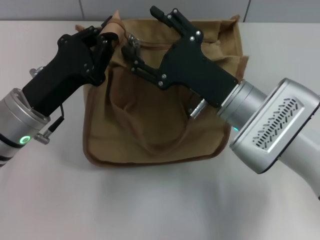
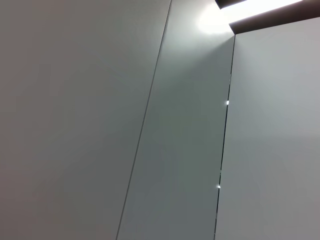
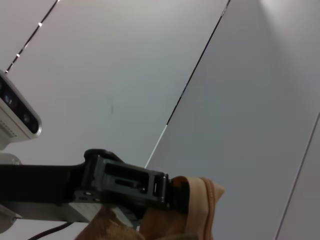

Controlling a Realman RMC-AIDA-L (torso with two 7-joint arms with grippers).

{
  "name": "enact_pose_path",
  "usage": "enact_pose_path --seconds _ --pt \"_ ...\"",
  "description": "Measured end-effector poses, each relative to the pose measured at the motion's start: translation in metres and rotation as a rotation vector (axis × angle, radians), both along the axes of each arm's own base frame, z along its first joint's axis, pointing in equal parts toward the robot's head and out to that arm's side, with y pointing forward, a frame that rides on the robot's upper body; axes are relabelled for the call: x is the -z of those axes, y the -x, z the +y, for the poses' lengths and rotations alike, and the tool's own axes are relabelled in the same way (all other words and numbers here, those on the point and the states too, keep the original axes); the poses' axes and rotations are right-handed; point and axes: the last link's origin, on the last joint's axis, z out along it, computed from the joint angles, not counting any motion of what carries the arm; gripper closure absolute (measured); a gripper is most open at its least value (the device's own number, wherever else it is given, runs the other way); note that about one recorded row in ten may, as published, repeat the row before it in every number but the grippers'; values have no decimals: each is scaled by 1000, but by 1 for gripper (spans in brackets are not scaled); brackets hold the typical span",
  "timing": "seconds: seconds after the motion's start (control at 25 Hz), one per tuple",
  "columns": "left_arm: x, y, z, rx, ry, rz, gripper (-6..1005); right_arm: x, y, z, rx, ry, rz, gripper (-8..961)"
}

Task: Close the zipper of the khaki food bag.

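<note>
The khaki food bag [image 1: 150, 125] lies in the middle of the white table [image 1: 150, 205] in the head view. Its zipper [image 1: 151, 44] runs across the top panel, with the silver slider [image 1: 132, 37] at its left end. My left gripper [image 1: 103, 39] is shut on the bag's top left corner fabric. It also shows in the right wrist view [image 3: 167, 192], pinching khaki cloth [image 3: 200, 200]. My right gripper [image 1: 142, 32] hovers over the bag's top. Its fingers are spread, with the slider between them. The left wrist view shows only wall panels and a bright strip light.
The bag's looped handle [image 1: 145, 120] hangs down over its front. My right forearm [image 1: 270, 125] crosses the bag's right side. A grey wall [image 1: 50, 10] stands behind the table's far edge.
</note>
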Motion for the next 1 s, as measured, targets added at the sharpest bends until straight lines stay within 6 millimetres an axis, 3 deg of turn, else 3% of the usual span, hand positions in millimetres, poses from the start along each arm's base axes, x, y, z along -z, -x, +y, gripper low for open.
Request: enact_pose_path --seconds 0.8,1.0 --pt "2 0 -1 -2 1 -4 979 1 -6 -5 21 1 7 164" --pt "2 0 -2 -4 1 -5 979 -2 -8 -3 42 -15 22 299"
